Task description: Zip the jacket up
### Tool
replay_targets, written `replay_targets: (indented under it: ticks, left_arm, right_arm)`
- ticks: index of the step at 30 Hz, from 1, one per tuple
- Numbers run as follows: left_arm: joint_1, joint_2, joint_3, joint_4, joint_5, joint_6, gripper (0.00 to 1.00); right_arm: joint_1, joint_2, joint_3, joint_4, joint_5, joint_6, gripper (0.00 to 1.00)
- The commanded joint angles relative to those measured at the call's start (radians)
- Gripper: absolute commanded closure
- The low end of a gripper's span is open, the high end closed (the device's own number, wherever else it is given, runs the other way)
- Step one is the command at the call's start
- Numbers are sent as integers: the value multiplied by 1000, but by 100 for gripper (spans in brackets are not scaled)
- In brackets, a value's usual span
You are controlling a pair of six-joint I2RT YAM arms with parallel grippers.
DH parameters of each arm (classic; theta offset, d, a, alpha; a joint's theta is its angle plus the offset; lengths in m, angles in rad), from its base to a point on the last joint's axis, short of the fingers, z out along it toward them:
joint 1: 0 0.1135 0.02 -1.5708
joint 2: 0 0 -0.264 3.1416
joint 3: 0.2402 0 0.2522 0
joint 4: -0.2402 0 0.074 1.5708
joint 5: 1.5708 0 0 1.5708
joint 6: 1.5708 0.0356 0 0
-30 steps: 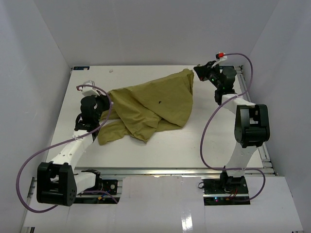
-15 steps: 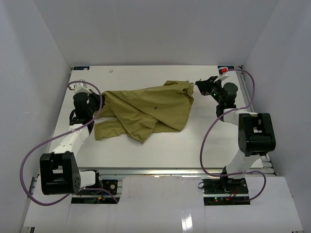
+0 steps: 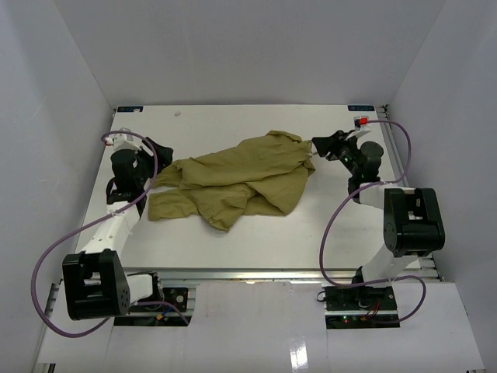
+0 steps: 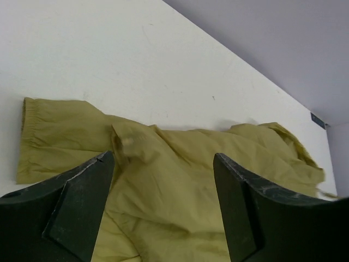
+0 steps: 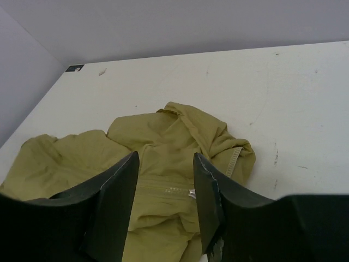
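The olive-green jacket [image 3: 233,175] lies crumpled across the middle of the white table [image 3: 256,233], one sleeve reaching left. My left gripper [image 3: 159,151] hovers at the jacket's left end, jaws wide open. In the left wrist view the gripper [image 4: 162,157] has only loose jacket cloth [image 4: 180,180] below it, and the sleeve cuff [image 4: 32,128] lies to the left. My right gripper [image 3: 318,145] stands at the jacket's right end, open. In its wrist view the gripper [image 5: 164,155] frames a short run of zipper teeth [image 5: 174,189] on the jacket [image 5: 163,128], untouched.
White walls enclose the table on three sides. Purple cables [image 3: 334,210] loop from both arms over the table's near part. A small mark [image 3: 178,113] sits near the back edge. Both arm bases [image 3: 93,284] stand at the near edge.
Both grippers opened and let go of the jacket, which dropped and spread flatter on the table. The left arm drew back slightly to the left, the right arm lowered to the right.
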Motion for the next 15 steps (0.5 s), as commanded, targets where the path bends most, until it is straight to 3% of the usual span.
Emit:
replay_targets:
  ticks: [1,4,9,13,15]
  left_arm:
    - [-57,-86,43,-46,28,29,13]
    - [-225,-100,105,-94,-36,87,8]
    - [-455,-84,183,-159,-55,167,2]
    - [-608,-121,131,-114,-40,215,2]
    - [-662,-146,96,-75,-28,220,2]
  right_arm:
    - [-3,-108,49,-149,2,-51,36]
    - [-4,-158,97,-382,65,-51,25]
    - [26,-281,75,-583,114,10,5]
    - [192,-405,97,-813,259,24,10]
    - [325,-469,129,-957,431,-12,10]
